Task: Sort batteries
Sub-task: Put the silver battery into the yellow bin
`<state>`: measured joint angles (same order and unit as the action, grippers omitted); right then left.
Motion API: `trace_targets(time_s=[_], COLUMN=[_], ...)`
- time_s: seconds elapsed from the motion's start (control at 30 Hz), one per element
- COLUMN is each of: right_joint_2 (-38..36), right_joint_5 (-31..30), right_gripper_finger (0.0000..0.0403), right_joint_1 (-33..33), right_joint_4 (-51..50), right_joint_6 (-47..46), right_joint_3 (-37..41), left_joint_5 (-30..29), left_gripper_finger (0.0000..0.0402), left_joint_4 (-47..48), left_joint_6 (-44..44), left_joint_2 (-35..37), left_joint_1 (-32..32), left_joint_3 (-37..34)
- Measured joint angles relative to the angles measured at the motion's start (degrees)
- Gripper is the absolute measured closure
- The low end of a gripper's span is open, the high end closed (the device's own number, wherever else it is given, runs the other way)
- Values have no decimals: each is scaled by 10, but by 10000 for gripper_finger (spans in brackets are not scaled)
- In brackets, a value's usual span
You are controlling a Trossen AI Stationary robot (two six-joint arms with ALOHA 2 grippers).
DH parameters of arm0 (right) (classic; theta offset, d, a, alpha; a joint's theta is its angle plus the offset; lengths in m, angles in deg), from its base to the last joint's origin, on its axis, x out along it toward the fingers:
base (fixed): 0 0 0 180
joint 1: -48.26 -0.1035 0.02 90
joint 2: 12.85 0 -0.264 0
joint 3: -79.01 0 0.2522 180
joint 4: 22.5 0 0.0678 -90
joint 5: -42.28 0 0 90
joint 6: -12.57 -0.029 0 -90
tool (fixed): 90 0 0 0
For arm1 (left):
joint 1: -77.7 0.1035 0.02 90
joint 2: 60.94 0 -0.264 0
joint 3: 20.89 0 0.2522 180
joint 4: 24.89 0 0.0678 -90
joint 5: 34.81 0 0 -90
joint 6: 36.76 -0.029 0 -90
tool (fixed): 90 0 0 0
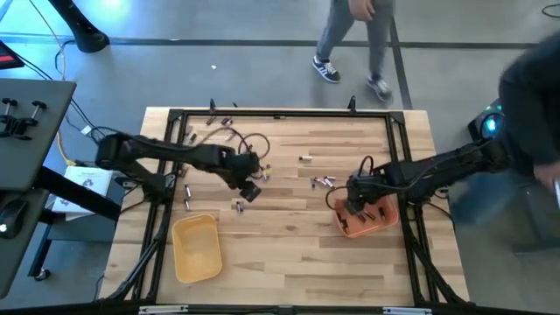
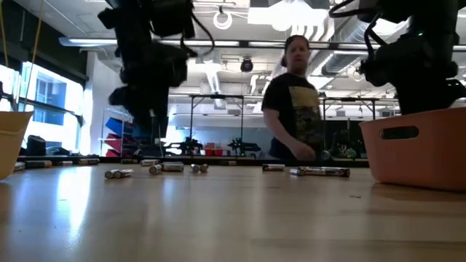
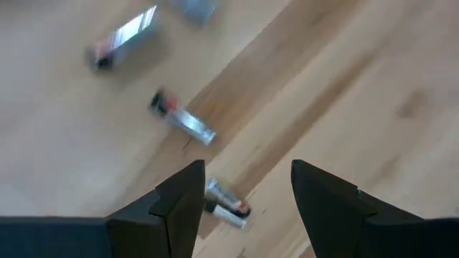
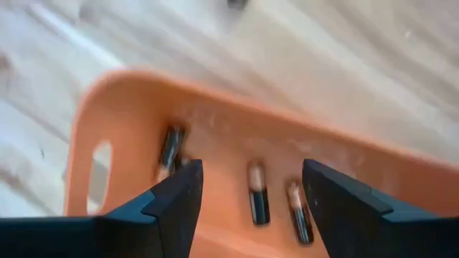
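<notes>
High view, right gripper (image 1: 356,210) over orange tray (image 1: 383,224)

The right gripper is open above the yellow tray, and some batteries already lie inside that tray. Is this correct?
Not quite: the tray under the open right gripper is the orange tray, not yellow, as the right wrist view shows. The batteries do lie inside it.

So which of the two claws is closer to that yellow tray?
The left one. The left gripper hangs open over loose batteries, just up-table from the yellow tray. The right gripper is across the table, open above the orange tray.
</notes>
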<state>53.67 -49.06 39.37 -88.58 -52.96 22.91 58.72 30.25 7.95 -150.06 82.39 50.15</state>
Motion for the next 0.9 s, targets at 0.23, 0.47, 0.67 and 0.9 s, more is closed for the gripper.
trace_targets(time_s=[0.23,0.47,0.67,0.9], right_joint_2=[0,0,0,0], right_joint_5=[-13,-11,-12,-28], right_gripper_finger=[172,171,171,171], right_joint_1=[35,40,40,40], right_joint_4=[55,84,93,95], right_joint_6=[41,68,75,85], right_joint_3=[-1,-1,-1,-1], left_joint_5=[-24,-54,-28,-3], left_gripper_finger=[202,202,202,202], left_joint_4=[-10,12,29,51], left_joint_6=[102,114,59,56], left_joint_2=[-100,-131,-125,-19], left_joint_1=[16,40,60,58], left_joint_3=[0,1,1,0])
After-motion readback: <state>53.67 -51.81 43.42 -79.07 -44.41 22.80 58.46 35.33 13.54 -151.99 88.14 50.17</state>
